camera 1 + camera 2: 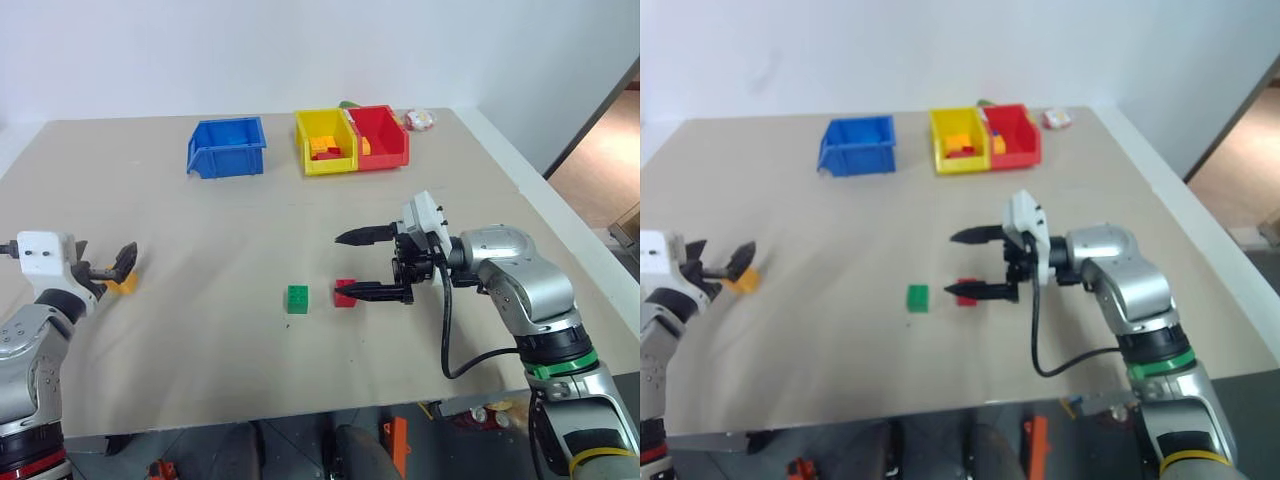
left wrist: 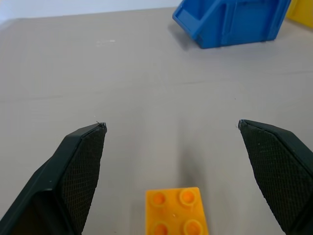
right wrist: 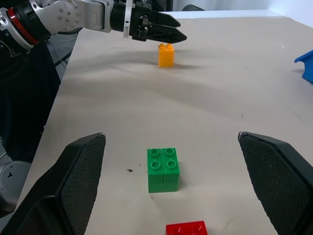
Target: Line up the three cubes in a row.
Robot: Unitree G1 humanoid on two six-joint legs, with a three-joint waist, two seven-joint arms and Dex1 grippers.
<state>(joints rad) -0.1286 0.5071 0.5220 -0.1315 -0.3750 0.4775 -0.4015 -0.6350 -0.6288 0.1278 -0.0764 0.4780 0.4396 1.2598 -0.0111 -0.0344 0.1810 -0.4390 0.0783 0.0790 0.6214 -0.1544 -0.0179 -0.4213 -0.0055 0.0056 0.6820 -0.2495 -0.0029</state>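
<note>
**Orange brick is the risky one, way out on its own**

Orange-yellow studded plastic cube [image 2: 176, 211] sits just ahead of your left gripper [image 1: 108, 266], low between the two spread fingers, nothing held. If you close from here you could clip only its near edge and flick it sideways, or tip it, since it looks shallow in the jaws. It's also well apart from the other two, over on the left, so a long carry means more chance of a drop.

Middle of the table [image 1: 180, 360]: green studded plastic cube [image 1: 297, 299] with the red studded plastic cube [image 1: 345, 292] near it on its right. Your right gripper [image 1: 346, 265] hangs wide open and empty, lower finger tip right at the red one. Any twitch there could shove red out of line with green.

Further back: blue plastic bin [image 1: 227, 146], then yellow plastic bin [image 1: 325, 140] and red plastic bin [image 1: 380, 136] touching, loose bricks inside.

Count: three cubes, three bins, two grippers.
</note>
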